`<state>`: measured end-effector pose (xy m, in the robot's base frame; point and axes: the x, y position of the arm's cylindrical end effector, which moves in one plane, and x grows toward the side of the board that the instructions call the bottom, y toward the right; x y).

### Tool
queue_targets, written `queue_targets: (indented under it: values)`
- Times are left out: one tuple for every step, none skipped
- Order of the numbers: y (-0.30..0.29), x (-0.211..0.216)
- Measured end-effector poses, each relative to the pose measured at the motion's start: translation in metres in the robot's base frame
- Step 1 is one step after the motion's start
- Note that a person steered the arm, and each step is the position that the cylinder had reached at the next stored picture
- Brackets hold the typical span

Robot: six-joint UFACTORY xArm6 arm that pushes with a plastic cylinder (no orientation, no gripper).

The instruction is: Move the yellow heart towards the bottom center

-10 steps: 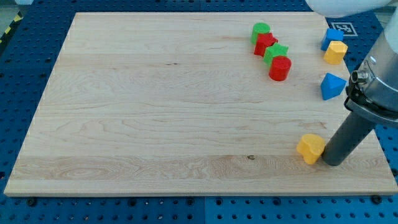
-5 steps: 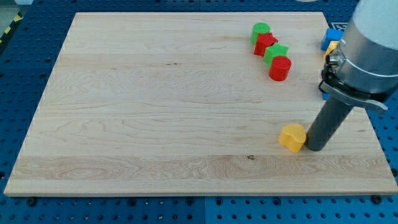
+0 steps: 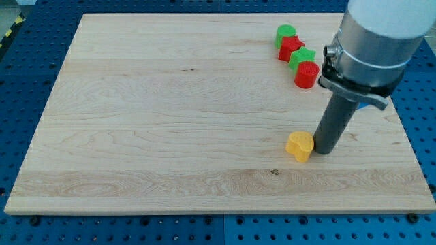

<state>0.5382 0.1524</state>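
Camera view: wooden board (image 3: 170,122) on blue pegboard (image 3: 27,61). My tip (image 3: 323,151), plain rod, no jaws, touching yellow heart (image 3: 299,146) near board's bottom-right.

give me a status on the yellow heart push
My tip against the yellow heart, on its right in the view. Heart right of bottom center, not there yet. No blocks in the way to its left.

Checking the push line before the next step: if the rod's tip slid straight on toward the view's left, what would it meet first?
My tip would meet the yellow heart first; it sits immediately left of the tip, apparently touching. Beyond it the board looks free.
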Motion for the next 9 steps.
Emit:
queue_targets:
  values:
    - [-0.008,0.015]
    - [-0.01,-0.001]
    - [-0.011,-0.012]
    - [-0.03,0.008]
    - [-0.038,0.011]
    - [-0.03,-0.01]
    - [-0.022,-0.032]
    - [-0.034,-0.011]
    - [-0.04,-0.008]
